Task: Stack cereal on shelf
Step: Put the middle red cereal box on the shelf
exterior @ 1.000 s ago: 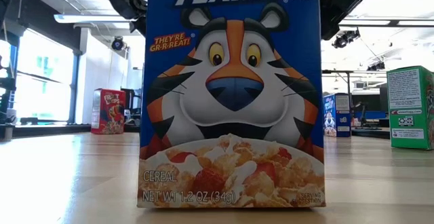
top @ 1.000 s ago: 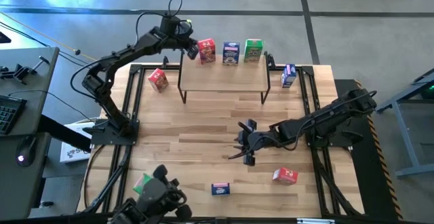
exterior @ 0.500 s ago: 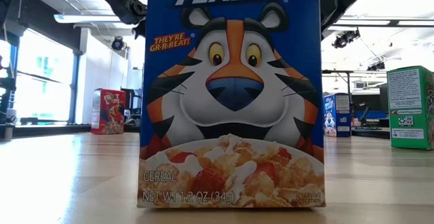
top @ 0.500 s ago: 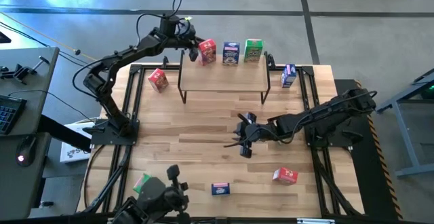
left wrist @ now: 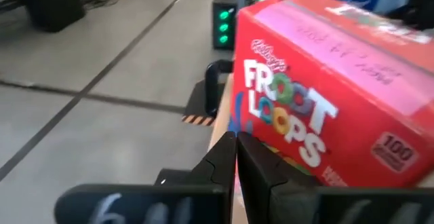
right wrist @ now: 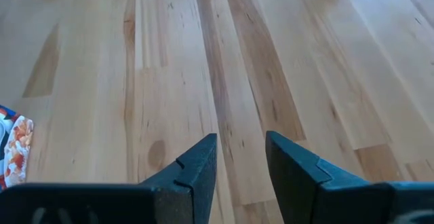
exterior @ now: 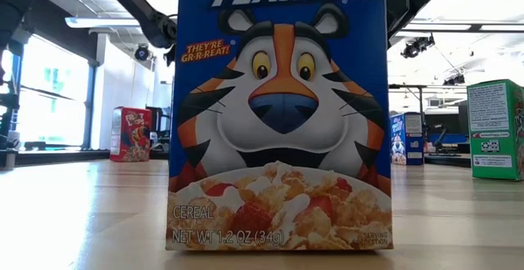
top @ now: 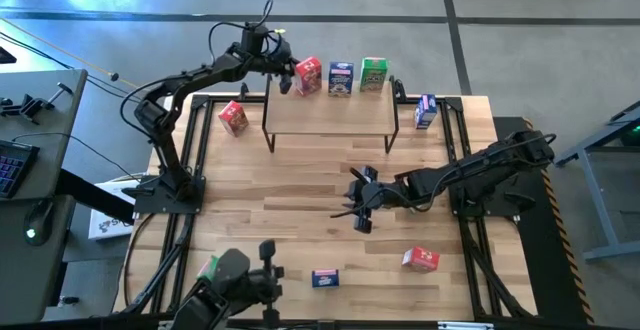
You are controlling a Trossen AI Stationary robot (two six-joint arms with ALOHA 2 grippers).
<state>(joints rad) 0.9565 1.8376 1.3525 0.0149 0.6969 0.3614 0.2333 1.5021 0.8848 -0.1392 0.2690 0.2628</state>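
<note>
The shelf stands at the table's far side with a red cereal box, a blue one and a green one upright along its top's far edge. My left gripper, shut, is just left of the red box, whose Froot Loops print fills the left wrist view just past the fingertips. My right gripper hovers open over bare wood in front of the shelf, nothing between its fingers. My left gripper's shut fingertips come roughly level from the table's left at the red box's left face, near its lower corner. Whether they touch it, I cannot tell. The box stands on the shelf top.
Loose boxes stand on the table: red left of the shelf, blue right of it, red, blue and green near the front. The near blue box blocks most of the low view. A dark device sits at the near edge.
My left gripper has sunk a little beside the red box on the shelf and rolled about its wrist, staying shut. The dark device at the near edge has shifted toward the right.
</note>
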